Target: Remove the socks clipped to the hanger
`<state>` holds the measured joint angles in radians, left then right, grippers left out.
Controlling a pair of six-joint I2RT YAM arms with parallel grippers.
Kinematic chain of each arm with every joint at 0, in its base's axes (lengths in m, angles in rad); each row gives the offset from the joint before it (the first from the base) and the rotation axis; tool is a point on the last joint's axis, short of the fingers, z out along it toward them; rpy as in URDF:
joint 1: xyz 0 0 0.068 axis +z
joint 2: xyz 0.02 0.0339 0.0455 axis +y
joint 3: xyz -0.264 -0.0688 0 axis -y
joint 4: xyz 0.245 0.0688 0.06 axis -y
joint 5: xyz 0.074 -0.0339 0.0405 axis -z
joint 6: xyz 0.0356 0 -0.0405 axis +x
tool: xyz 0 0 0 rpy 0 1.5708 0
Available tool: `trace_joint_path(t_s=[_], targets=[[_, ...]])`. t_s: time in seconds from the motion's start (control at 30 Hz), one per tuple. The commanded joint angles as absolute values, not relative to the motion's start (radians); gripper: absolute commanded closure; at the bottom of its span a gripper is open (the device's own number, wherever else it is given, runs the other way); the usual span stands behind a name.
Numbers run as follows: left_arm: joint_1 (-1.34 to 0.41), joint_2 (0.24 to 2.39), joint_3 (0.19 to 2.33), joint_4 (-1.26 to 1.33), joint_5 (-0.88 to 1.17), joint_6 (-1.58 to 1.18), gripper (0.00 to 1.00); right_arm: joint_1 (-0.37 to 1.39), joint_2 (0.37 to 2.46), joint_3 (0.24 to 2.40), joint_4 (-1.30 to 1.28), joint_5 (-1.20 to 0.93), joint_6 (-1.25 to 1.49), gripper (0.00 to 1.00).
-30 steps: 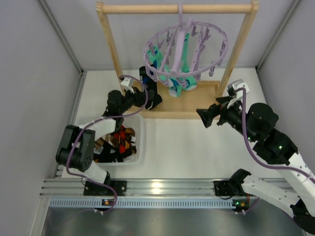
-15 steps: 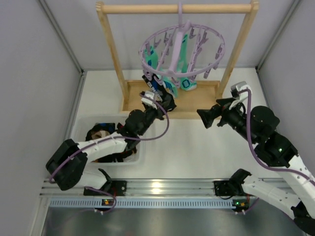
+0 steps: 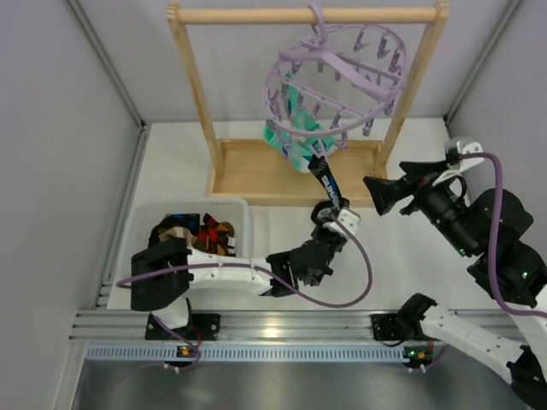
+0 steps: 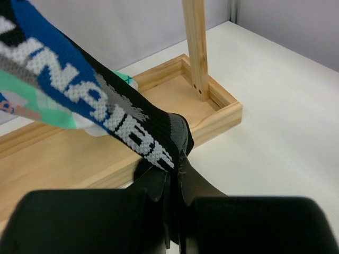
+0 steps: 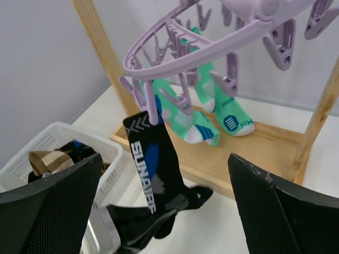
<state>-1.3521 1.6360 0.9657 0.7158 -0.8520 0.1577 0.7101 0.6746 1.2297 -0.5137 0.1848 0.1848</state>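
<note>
The lavender hanger (image 3: 335,75) hangs tilted from the wooden rail and also shows in the right wrist view (image 5: 212,37). A dark sock (image 3: 327,183) with blue and white lettering is held by one clip and stretched down toward the front. My left gripper (image 3: 327,213) is shut on its toe (image 4: 170,138), well above the table before the frame's base. Teal-mint socks (image 3: 291,141) hang clipped behind it (image 5: 201,127). Argyle socks (image 3: 205,235) lie in the basket. My right gripper (image 3: 377,196) is open and empty, to the right of the dark sock (image 5: 153,169).
A white basket (image 3: 137,232) stands at front left. The wooden rail frame (image 3: 256,14) has two posts and a tray base (image 3: 248,175) at the back. Grey walls close in left and right. A metal rail runs along the near edge.
My left arm has swung from the basket side to the right and forward with the dark sock, stretching it. The hanger has tilted and swung right. My right gripper has drawn back to the right.
</note>
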Motion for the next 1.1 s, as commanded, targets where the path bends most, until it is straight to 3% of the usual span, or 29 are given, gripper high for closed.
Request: trace_joint_path(t_s=[0.0,0.27,0.47,1.07], targets=[[-1.410,1.690,1.046,0.721,-0.989,0.299,1.00,0.695,0.724,1.345,-0.595,0.219,0.167,0.04],[-1.427,1.828,1.167,0.723,-1.038,0.362,1.00,0.693,0.986,1.592,-0.840,0.307,0.121,0.19],[-1.427,1.899,1.224,0.723,-1.034,0.379,1.00,0.698,1.147,1.703,-0.881,0.267,0.092,0.34],[-1.427,1.908,1.232,0.721,-1.017,0.359,1.00,0.733,1.345,1.773,-0.789,0.287,-0.038,0.39]])
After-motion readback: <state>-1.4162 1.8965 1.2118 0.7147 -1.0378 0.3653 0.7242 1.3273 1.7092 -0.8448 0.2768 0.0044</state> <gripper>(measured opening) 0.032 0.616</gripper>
